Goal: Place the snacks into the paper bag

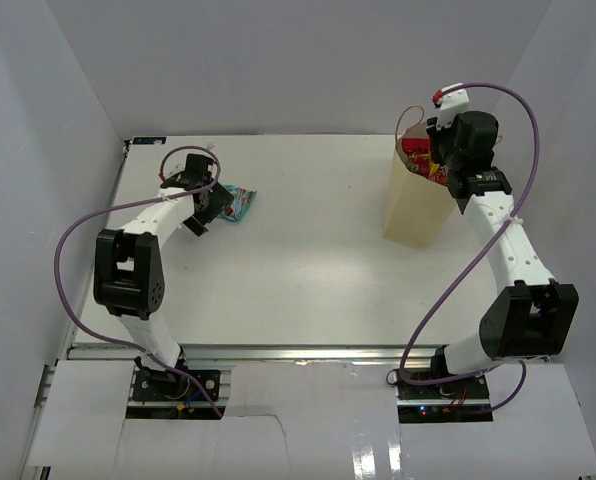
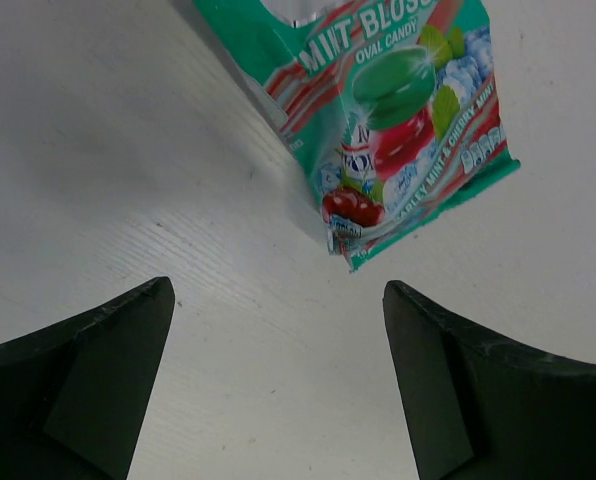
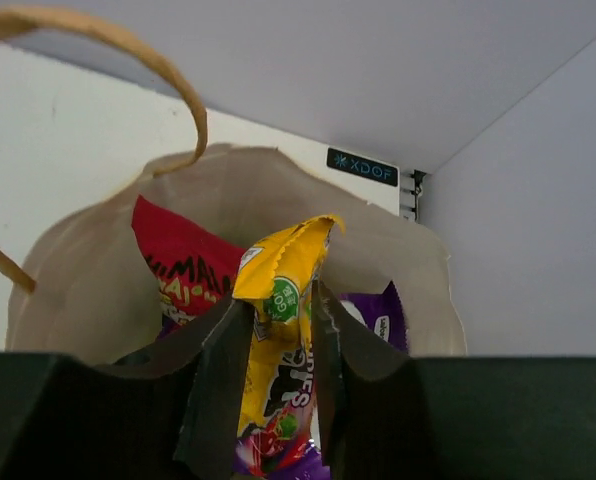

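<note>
Wrist view alone shows right gripper pinching yellow packet

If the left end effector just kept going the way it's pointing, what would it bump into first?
Probably the bare table just short of the teal mint candy packet; the left end effector is open, and depth is unclear.

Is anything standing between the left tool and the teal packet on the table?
Nothing visible does. The left tool is open, and only the white table surface lies between it and the teal packet.
</note>
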